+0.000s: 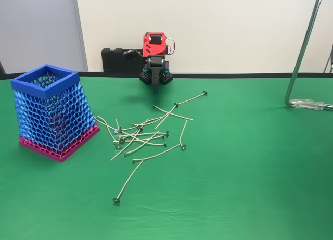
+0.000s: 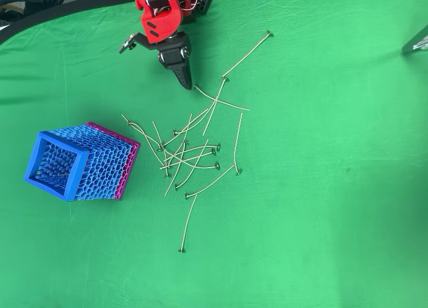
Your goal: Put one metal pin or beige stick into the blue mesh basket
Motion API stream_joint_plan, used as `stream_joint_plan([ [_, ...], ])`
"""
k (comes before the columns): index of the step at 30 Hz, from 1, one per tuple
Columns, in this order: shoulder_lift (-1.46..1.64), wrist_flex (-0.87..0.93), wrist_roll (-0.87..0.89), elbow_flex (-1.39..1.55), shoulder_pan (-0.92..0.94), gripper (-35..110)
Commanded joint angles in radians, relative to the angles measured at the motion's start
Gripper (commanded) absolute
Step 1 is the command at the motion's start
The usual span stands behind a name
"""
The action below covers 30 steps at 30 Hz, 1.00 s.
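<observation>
1. I see the green table cloth (image 1: pixel 260 188) covering nearly the whole work surface in both the fixed view and the overhead view (image 2: pixel 334 221).
2. The blue mesh basket (image 1: pixel 49 112) stands upright on the left side of the fixed view, its dark blue square rim on top and its magenta base on the cloth. In the overhead view (image 2: pixel 77 162) it also sits at the left, open mouth facing the camera.
3. My arm (image 1: pixel 155 47), red on top and black below, sits at the far edge of the table in the fixed view and near the top edge in the overhead view (image 2: pixel 160 17).
4. The gripper (image 1: pixel 155 89) points down at the cloth, its tip just beside the far end of the pin pile. From overhead (image 2: pixel 188 83) the fingers taper to one point; I read the jaws as together, holding nothing.
5. A bent metal stand (image 1: pixel 302 68) rises at the right edge of the fixed view.
6. The metal pins (image 1: pixel 140 138) lie loose in a crossed heap mid-table, right of the basket and apart from it (image 2: pixel 190 158).
7. One pin (image 1: pixel 127 184) lies apart, nearest the camera in the fixed view; another (image 2: pixel 247 53) lies off towards the arm's side.
</observation>
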Motion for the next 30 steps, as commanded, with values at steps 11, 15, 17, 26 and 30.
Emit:
stream_joint_plan([
  [11,0.008,-0.006,-0.006,0.005,0.005,4],
  [15,0.008,-0.006,-0.005,0.005,0.005,2],
  [17,0.008,-0.006,-0.009,0.005,0.005,2],
  [26,0.008,-0.006,-0.037,0.005,-0.018,1],
  [30,0.008,-0.005,-0.052,0.005,-0.034,1],
])
